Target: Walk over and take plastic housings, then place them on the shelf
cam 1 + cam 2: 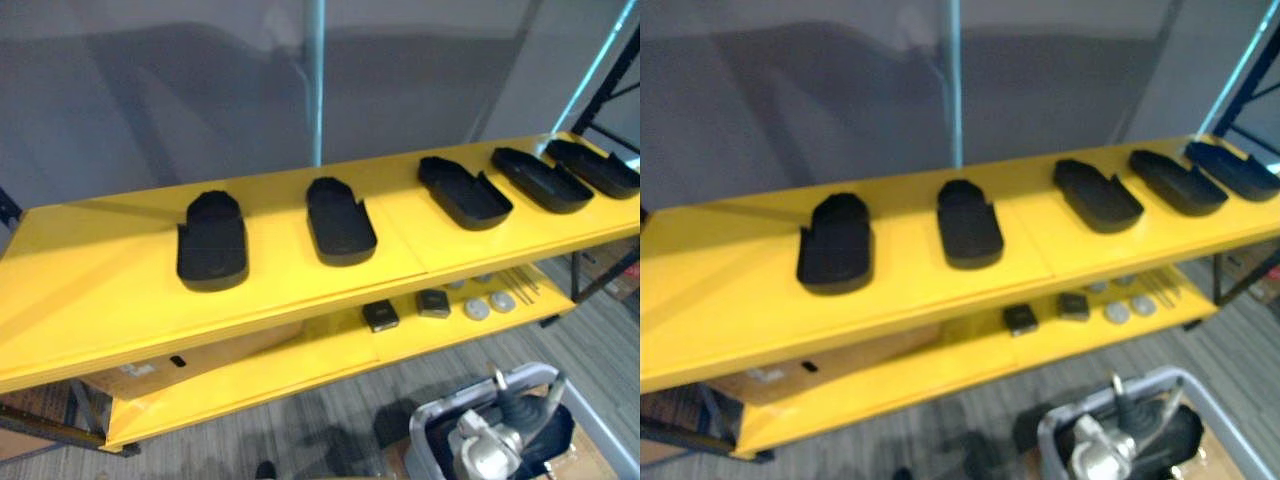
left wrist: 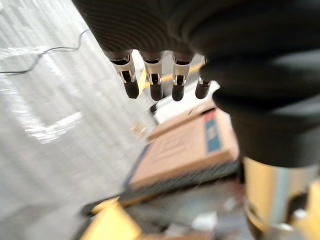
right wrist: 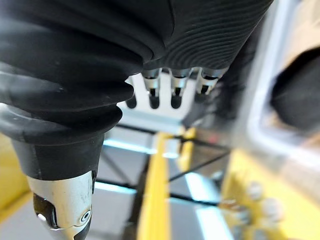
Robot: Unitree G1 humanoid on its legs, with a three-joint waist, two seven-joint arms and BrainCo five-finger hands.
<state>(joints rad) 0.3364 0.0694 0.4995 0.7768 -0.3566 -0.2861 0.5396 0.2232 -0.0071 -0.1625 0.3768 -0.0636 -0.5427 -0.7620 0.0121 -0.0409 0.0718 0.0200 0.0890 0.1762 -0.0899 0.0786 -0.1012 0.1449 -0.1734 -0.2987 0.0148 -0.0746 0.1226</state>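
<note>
Five black moulded plastic housings [image 1: 212, 243] lie in a row on the top board of a yellow metal shelf [image 1: 100, 270] that runs across the middle of the frame, rising toward the upper right. None of them touches another. Two sit left of centre, the second [image 1: 340, 222] near the board's seam. Three sit closer together toward the right end, the last [image 1: 595, 167] by the upper right edge.

On the shelf's lower board [image 1: 300, 360], below centre right, are two small dark square parts [image 1: 380, 316] and, just right of them, a few grey round discs [image 1: 477, 309].

In the lower right corner a grey plastic bin [image 1: 425, 420] stands on the floor. The right hand [image 1: 485, 445] hangs over its opening. In its wrist view the fingers [image 3: 175, 90] are straight and apart from the thumb, with nothing between them. A dark shape [image 3: 295, 90] lies inside the bin; I cannot tell whether it is a housing.

The left hand [image 2: 156, 80] is empty, its fingers straight and side by side, pointing toward a brown cardboard box [image 2: 180, 150] on the floor.
</note>
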